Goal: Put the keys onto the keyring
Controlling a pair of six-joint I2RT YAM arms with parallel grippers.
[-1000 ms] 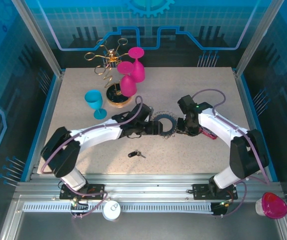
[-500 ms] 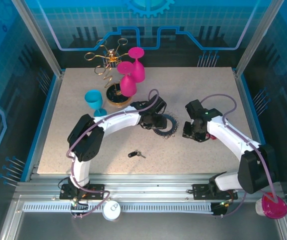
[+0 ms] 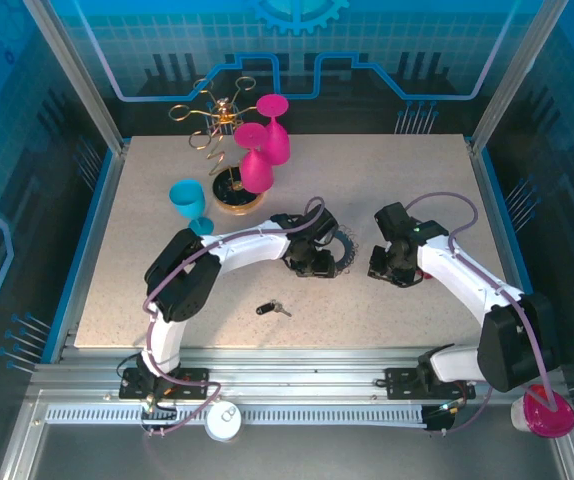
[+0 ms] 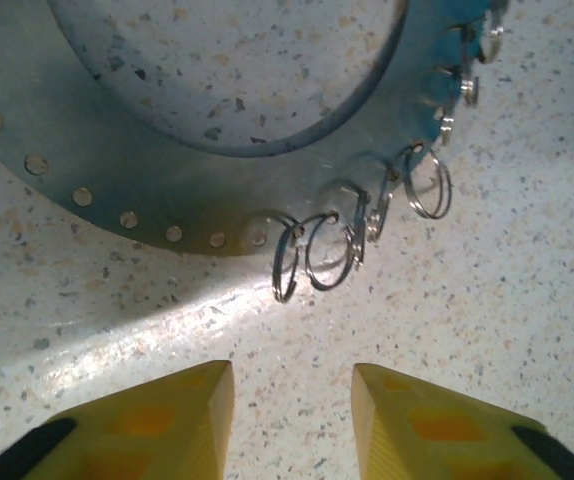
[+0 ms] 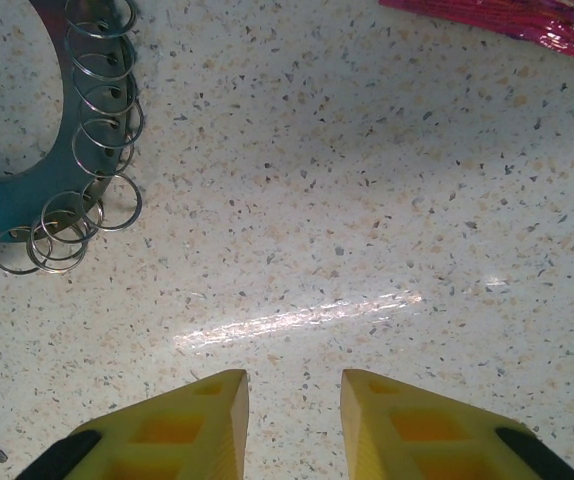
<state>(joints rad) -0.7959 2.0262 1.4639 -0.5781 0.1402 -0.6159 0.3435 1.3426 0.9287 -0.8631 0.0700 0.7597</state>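
The left gripper [image 4: 292,400] is held open. Bare table [image 4: 527,300] is seen between its two yellow fingers [image 4: 157,425], and nothing is gripped. Just ahead of those fingers the keyring [image 4: 117,150] is laid flat. It is a dark round plate with a row of small holes along its rim, and thin wire loops [image 4: 317,255] are hung from some of them.

The right gripper [image 5: 292,400] is held open too, and nothing is gripped there. The keyring is found near it, on its left, but is not touched.

From above, the keys [image 3: 272,308] are seen lying on the table, nearer than the keyring, to its left and well apart from it. Their long side is laid roughly left to right, with the black head on the left and the metal blades on the right.

The left gripper is judged to be the closer one to the keys. A move near and left, away from the ring, would be needed from its jaws.

The place of the keys is given by the top view. The holes and loops are made clear by the wrist views, where the top view gives just a thin fringe.
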